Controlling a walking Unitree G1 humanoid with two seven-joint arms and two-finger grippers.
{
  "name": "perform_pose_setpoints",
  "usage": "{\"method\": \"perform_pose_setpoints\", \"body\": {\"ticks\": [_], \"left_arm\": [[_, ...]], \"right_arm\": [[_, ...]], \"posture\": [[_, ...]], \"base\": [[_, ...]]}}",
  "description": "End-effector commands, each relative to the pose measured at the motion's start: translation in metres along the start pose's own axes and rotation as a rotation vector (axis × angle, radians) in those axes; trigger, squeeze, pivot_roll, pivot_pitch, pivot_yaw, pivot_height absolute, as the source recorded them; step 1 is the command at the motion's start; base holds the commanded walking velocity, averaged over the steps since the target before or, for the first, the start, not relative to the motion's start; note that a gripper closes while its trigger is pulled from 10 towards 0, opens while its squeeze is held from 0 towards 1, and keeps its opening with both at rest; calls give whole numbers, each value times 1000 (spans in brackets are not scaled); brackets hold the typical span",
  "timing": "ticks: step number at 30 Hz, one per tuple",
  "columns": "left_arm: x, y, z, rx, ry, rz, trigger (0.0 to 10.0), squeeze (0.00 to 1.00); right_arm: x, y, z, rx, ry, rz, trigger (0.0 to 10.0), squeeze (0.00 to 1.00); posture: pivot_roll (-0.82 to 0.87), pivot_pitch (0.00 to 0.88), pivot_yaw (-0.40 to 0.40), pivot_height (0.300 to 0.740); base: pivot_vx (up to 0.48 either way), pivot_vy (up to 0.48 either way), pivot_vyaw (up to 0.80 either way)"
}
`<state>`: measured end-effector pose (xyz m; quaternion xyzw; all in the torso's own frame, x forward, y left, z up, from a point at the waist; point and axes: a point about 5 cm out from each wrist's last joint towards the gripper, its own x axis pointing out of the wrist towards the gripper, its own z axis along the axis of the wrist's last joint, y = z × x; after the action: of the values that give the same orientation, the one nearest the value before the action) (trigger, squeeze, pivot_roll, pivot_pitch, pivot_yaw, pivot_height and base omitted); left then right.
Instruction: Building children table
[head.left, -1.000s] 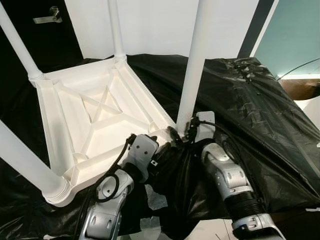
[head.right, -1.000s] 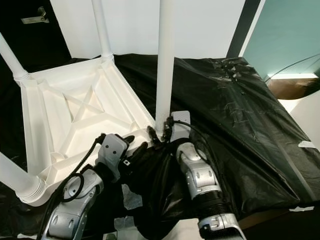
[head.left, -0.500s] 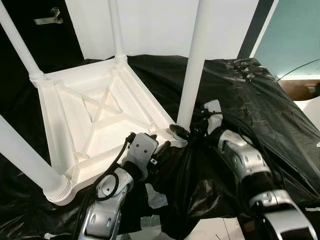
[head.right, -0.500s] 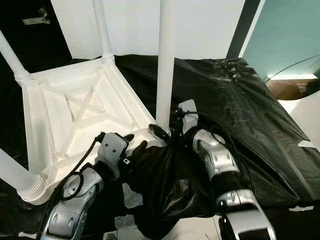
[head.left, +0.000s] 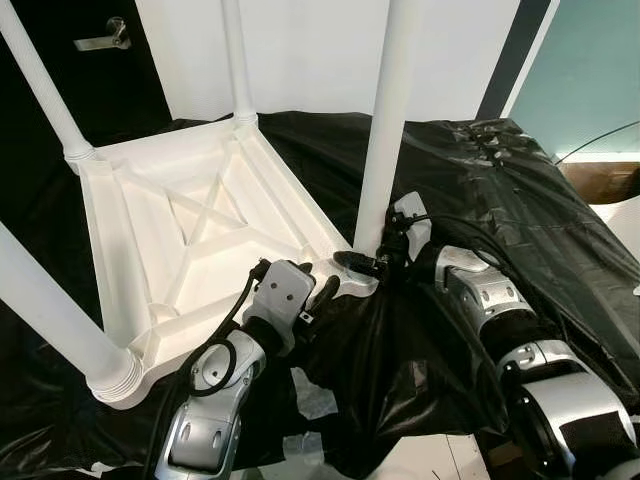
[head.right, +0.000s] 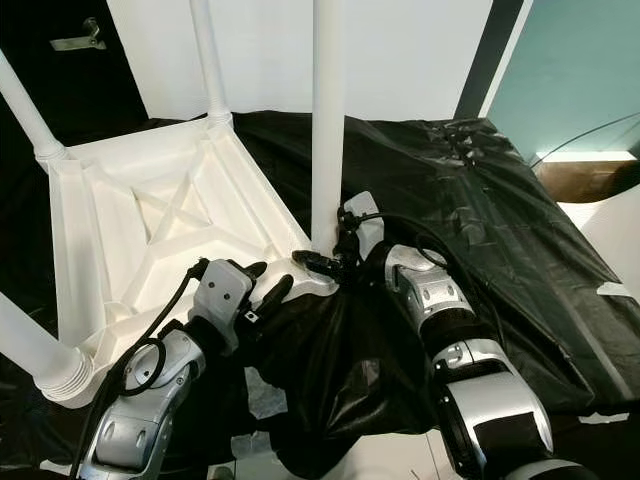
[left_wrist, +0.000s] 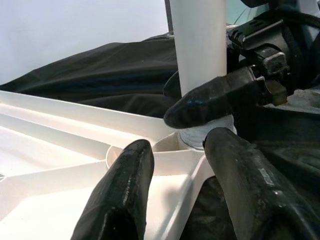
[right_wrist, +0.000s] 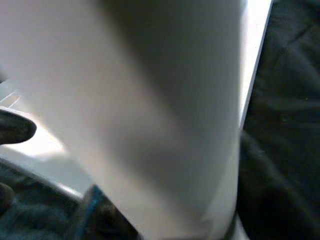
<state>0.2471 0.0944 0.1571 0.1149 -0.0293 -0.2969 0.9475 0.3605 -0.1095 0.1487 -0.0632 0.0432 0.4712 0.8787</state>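
The upturned white table (head.left: 190, 240) is lying on black sheeting (head.left: 520, 200). The right gripper (head.right: 325, 262) is clasping the near leg (head.left: 385, 130) at its base; the left gripper (left_wrist: 185, 150) is sitting spread open at that corner. Risk — the leg tilting in its socket and cross-threading.

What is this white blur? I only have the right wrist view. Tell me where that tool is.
Observer: The blur is a leg. The right tool is at its foot, at the near corner of the upturned table.
Operator: Report the left tool.
Observer: The left tool is open at that same corner, with its fingers either side of the rim.
Operator: Count the legs.
Observer: Four stand up. The table lies on a black sheet.
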Motion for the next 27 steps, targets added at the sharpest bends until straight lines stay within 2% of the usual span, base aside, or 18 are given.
{"method": "perform_pose_setpoints", "body": {"ticks": [1,7,8,13,16,22,23,24,27], "left_arm": [[0,2,-3,2,11,55,10000,0],[0,1,-3,0,12,49,10000,0],[0,0,-3,-2,13,46,10000,0],[0,-1,-3,-5,15,39,10000,0],[-1,-4,-4,-11,20,30,10000,0],[-1,-5,-5,-14,22,26,10000,0],[-2,-6,-6,-16,26,26,10000,0],[-2,-6,-6,-16,26,26,10000,0],[-3,-7,-8,-20,33,27,10000,0]], "right_arm": [[0,2,-7,29,30,28,0,0],[-2,3,-12,37,28,12,0,0],[-3,5,-14,26,42,-10,10000,0],[-2,8,-19,16,49,-83,10000,0],[2,13,-24,57,42,-184,10000,0],[5,18,-27,92,33,-253,10000,0],[6,23,-30,121,26,-336,10000,0],[6,23,-30,121,26,-336,10000,0],[6,33,-35,157,13,-475,10000,0]], "posture": [[136,0,-49,740],[132,0,-46,740],[129,0,-44,740],[125,3,-41,740],[122,8,-40,740],[121,13,-42,740],[121,19,-46,740],[121,19,-46,740],[117,31,-48,740]], "base": [[0,0,0],[0,0,0],[0,0,0],[0,0,0],[0,0,0],[0,0,0],[0,0,0],[0,0,0],[0,0,0]]}}
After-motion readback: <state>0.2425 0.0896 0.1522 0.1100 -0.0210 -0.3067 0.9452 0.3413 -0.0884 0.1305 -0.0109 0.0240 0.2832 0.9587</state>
